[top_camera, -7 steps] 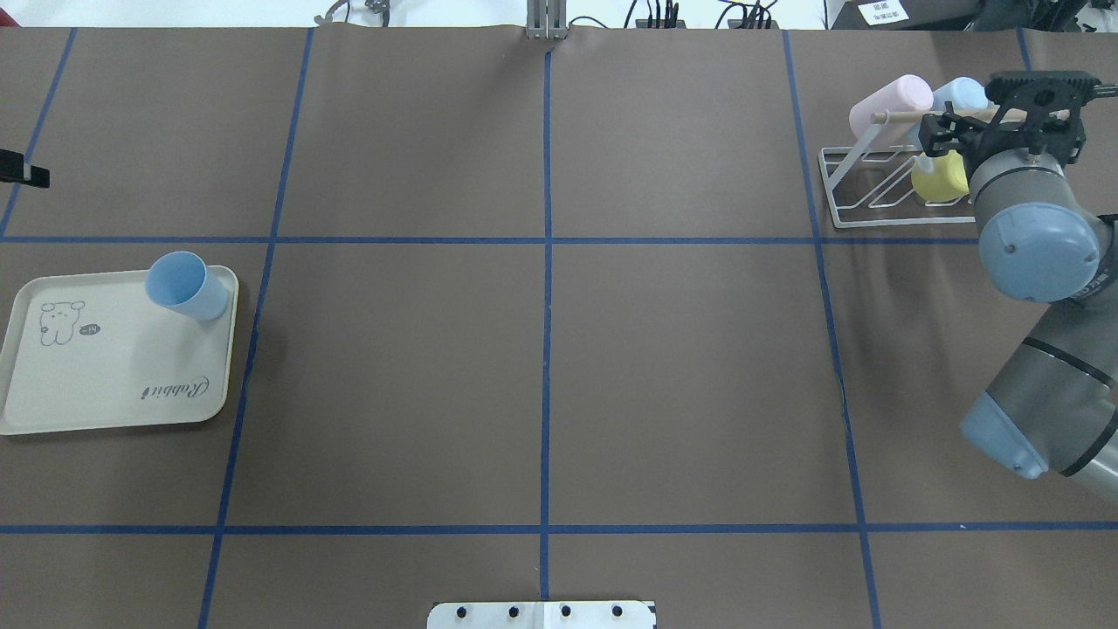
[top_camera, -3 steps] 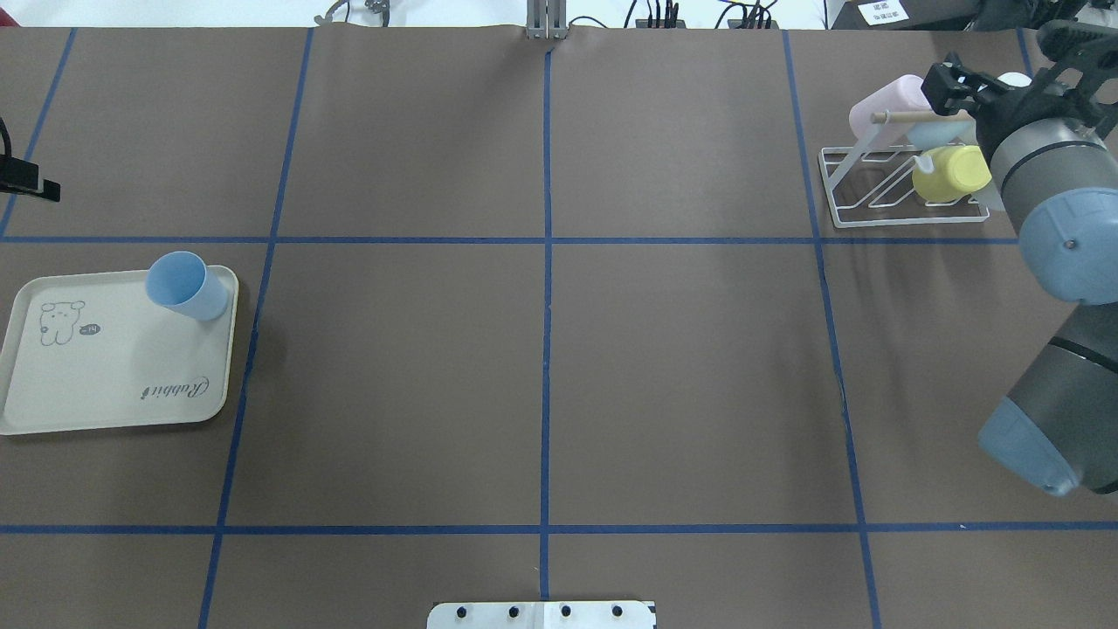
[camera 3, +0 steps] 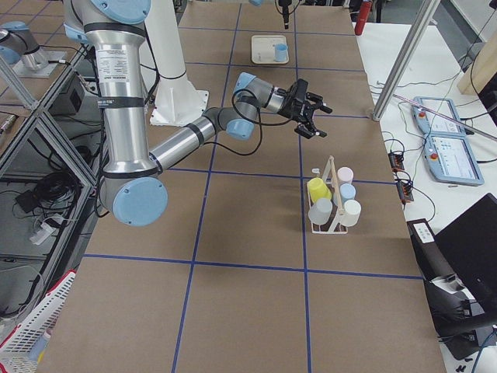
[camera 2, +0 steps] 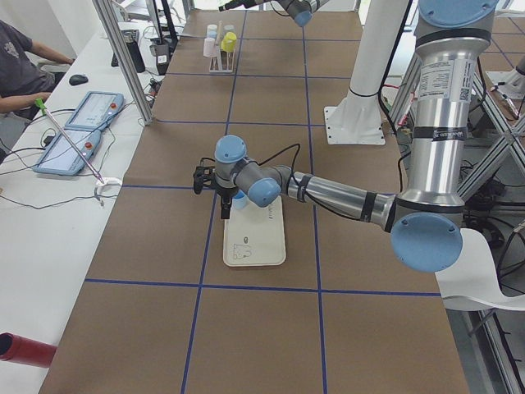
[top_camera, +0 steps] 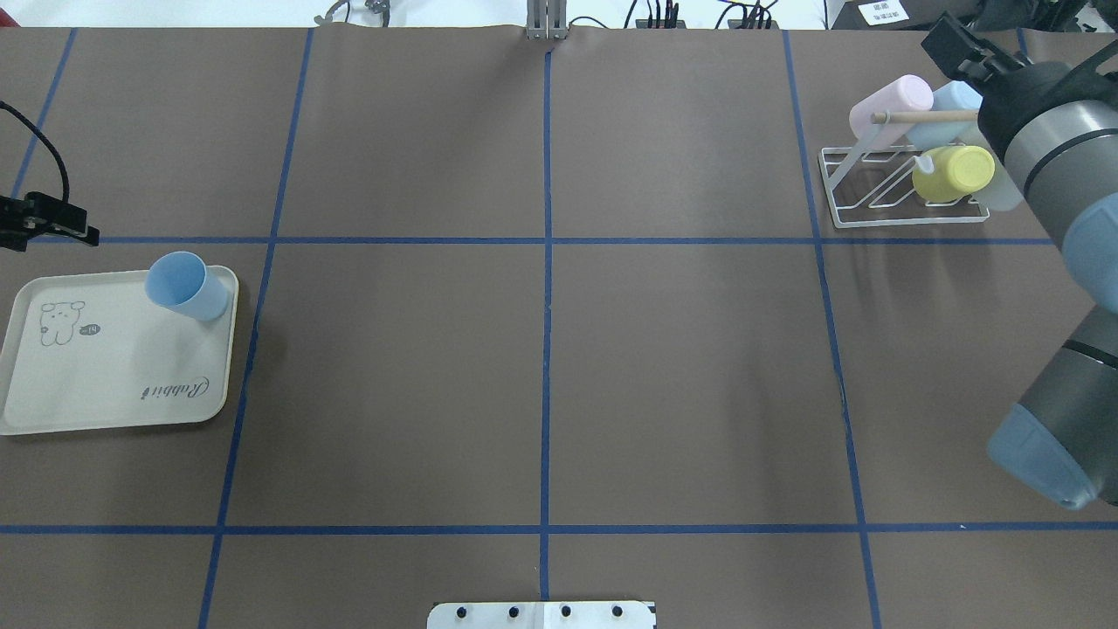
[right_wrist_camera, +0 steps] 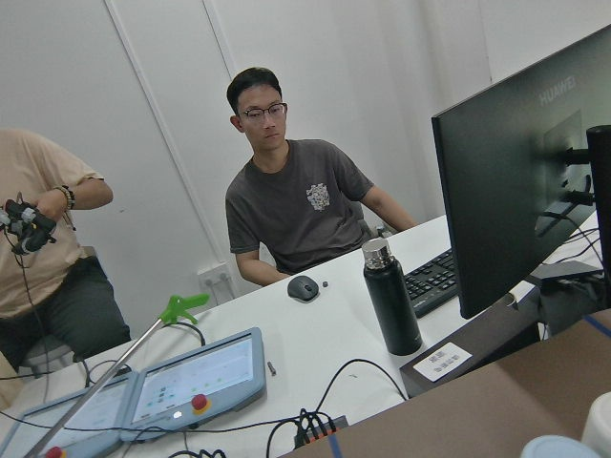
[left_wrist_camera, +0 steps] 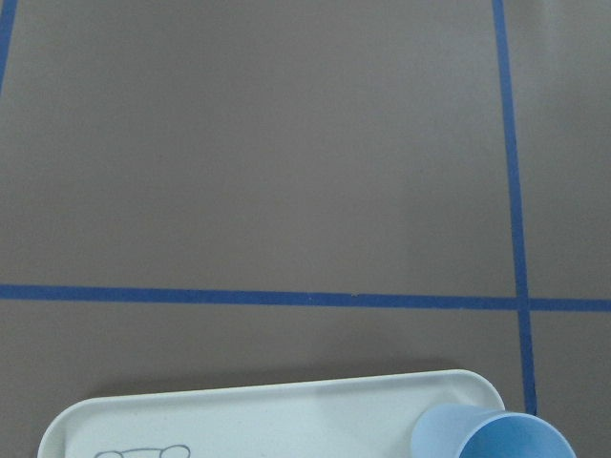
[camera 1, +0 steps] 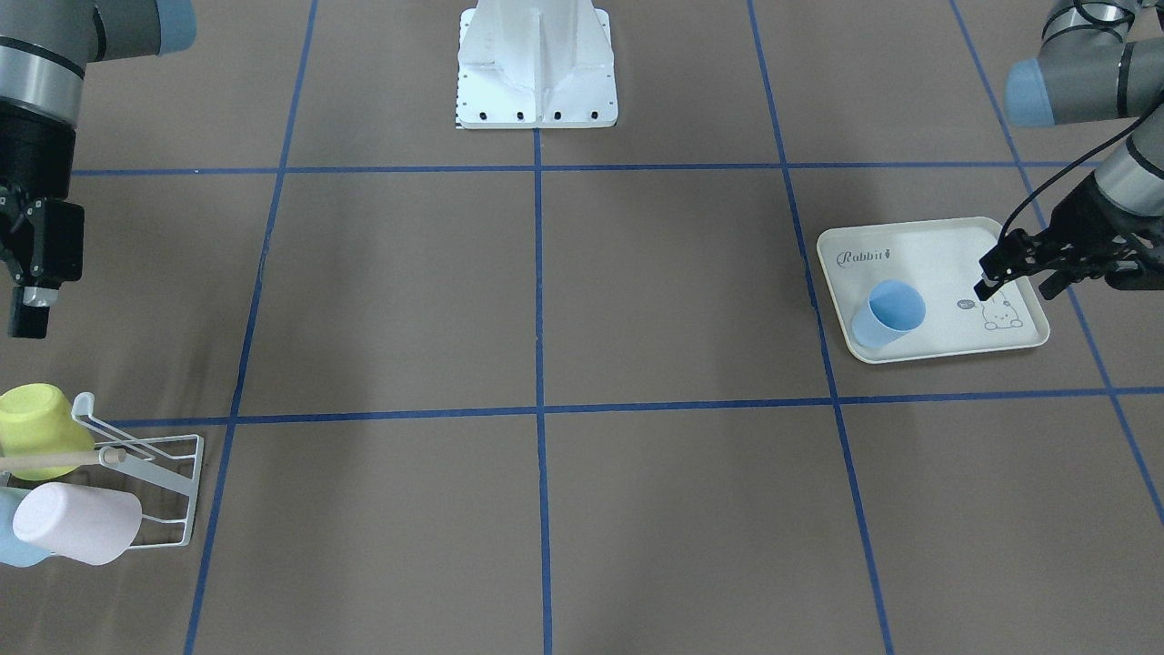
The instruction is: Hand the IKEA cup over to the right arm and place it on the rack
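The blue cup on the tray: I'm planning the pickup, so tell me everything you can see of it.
The blue cup is a plain, light-blue tumbler, plastic by its look, with no handle, tapering from a wide round rim to a narrower base. It stands upright, mouth up, and looks empty. It sits in a corner of the cream tray, the far one toward the table's middle, and touches only the tray. The left gripper, fingers open, hangs near the tray, clear of the cup.
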`<state>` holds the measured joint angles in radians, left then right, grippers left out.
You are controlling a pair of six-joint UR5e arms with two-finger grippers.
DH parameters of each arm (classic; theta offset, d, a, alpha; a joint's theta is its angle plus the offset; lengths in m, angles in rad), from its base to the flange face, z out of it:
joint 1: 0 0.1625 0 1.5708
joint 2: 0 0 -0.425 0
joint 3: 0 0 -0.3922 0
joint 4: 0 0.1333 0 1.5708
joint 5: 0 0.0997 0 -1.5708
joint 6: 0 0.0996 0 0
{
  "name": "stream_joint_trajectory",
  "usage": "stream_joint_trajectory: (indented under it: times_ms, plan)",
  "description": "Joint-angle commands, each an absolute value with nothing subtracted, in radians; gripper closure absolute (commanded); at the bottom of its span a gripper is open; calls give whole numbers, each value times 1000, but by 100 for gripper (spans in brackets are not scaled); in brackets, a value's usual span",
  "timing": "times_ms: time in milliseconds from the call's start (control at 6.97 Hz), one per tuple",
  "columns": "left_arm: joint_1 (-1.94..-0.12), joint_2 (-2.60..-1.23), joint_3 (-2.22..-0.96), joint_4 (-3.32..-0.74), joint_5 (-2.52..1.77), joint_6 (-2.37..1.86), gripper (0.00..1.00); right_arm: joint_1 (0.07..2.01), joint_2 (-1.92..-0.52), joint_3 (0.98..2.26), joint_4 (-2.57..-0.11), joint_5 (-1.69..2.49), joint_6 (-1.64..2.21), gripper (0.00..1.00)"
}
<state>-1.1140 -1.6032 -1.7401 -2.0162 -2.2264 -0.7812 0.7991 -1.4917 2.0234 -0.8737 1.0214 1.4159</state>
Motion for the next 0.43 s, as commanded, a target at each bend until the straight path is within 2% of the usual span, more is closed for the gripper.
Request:
stream_joint_trajectory:
  times_ms: [0, 287]
  plan:
    - [-1071, -1609, -1741, -2005, -2201, -787, 0, 786, -1493, 2011, -697, 1066, 1527, 0]
    - [-1039, -1626, -1738, -1996, -2201, -787, 0, 735, -1480, 2005, -608, 1068, 1644, 0]
